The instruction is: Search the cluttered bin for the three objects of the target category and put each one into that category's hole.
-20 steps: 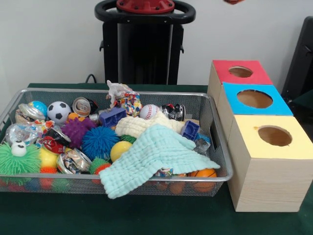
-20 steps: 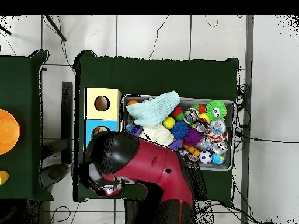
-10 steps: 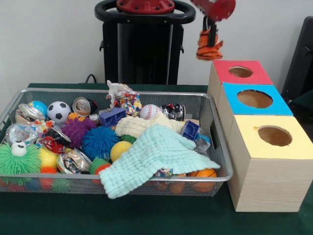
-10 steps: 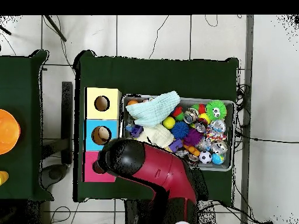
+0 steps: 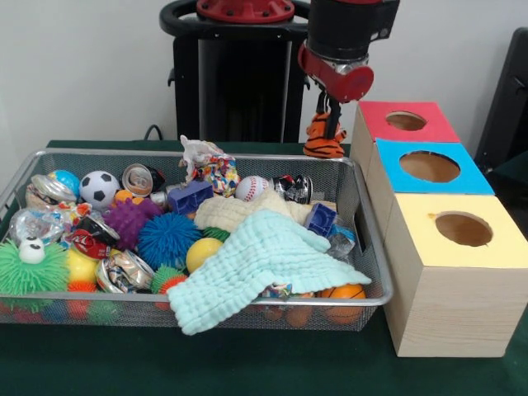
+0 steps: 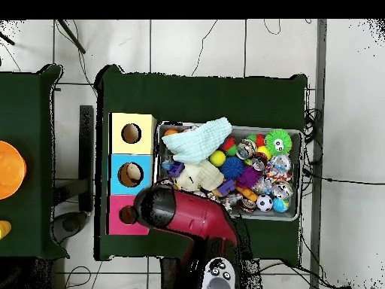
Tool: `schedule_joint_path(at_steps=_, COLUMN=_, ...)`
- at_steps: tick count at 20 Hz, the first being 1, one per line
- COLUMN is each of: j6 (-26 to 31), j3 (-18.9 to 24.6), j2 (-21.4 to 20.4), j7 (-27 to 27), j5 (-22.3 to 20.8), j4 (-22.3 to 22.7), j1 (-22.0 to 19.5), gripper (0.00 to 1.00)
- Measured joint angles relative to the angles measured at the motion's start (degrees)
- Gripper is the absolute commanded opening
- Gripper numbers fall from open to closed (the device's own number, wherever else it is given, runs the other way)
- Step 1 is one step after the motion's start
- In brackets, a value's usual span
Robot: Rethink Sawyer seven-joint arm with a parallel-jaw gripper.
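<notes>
My gripper (image 5: 328,114) hangs from the red and black arm above the far right corner of the bin (image 5: 206,154). It is shut on an orange and black striped soft toy (image 5: 323,140), which dangles just left of the red-topped box. The hole (image 5: 406,121) in the red top is open and empty, to the right of the toy. In the overhead view the arm (image 6: 184,214) hides the gripper and the toy; the hole (image 6: 128,214) shows beside it, and so does the bin (image 6: 301,173).
The bin holds a mint cloth (image 5: 264,260), a cream cloth (image 5: 235,211), a soccer ball (image 5: 100,188), a baseball (image 5: 252,187), spiky balls and crushed cans. The blue-topped box (image 5: 474,177) and the yellow-topped box (image 5: 429,247) stand in line nearer the camera.
The arm has swung into the front view, then moved left and down with the striped toy, from above the red box to beside the bin's far right corner.
</notes>
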Motion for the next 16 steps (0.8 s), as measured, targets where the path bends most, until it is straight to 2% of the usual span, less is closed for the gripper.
schedule_joint_path(at_steps=3, j6=0.99, j3=0.0, j2=1.03, j7=0.0, j5=-0.32, j4=0.24, j1=1.04, gripper=0.0)
schedule_joint_path(at_steps=7, j6=6.69, j3=-0.3, j2=0.78, j7=0.0, j5=-0.33, j4=-0.02, j1=3.11, gripper=0.0)
schedule_joint_path(at_steps=11, j6=17.55, j3=-1.43, j2=-0.01, j7=0.0, j5=-0.37, j4=-1.39, j1=5.8, gripper=0.0)
schedule_joint_path(at_steps=16, j6=26.28, j3=-2.18, j2=-0.68, j7=0.0, j5=-0.37, j4=-3.0, j1=7.13, gripper=0.0)
